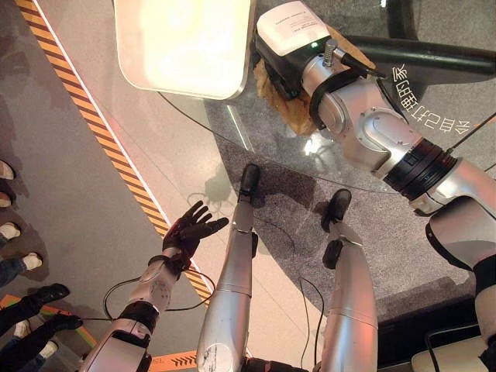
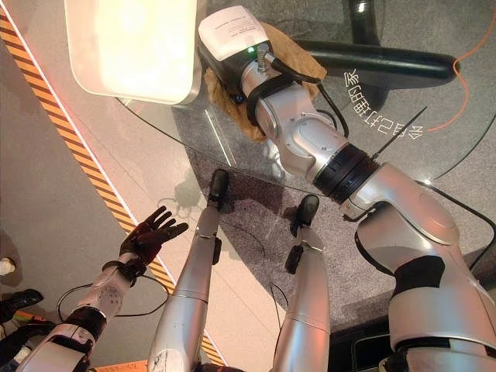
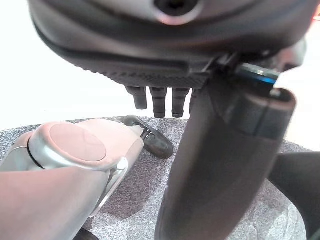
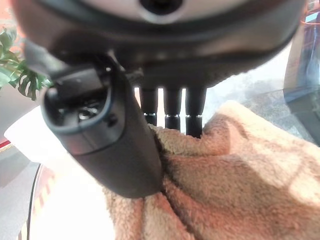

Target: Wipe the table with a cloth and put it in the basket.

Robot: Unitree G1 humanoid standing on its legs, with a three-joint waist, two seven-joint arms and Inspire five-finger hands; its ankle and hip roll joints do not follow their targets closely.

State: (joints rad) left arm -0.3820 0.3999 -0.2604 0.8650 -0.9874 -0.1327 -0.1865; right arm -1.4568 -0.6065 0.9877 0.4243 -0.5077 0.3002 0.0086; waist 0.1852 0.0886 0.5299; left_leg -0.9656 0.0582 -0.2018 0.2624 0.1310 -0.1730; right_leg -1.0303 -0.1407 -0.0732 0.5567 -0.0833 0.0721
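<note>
A tan fluffy cloth [image 1: 273,94] lies on the round glass table [image 1: 256,147], just right of a white basket [image 1: 132,70] that stands at the table's far left. My right hand [image 1: 276,67] rests on top of the cloth. In the right wrist view its fingers [image 4: 172,112] reach straight down onto the cloth [image 4: 240,165], with the thumb [image 4: 110,140] beside them. Down at the lower left, off the table and above the floor, my left hand [image 1: 190,231] hangs with its fingers spread and nothing in it.
An orange-and-black striped line [image 1: 101,132] runs across the floor left of the table. People's shoes [image 1: 15,232] stand at the far left edge. The table's black base [image 1: 434,54] shows through the glass at the far right.
</note>
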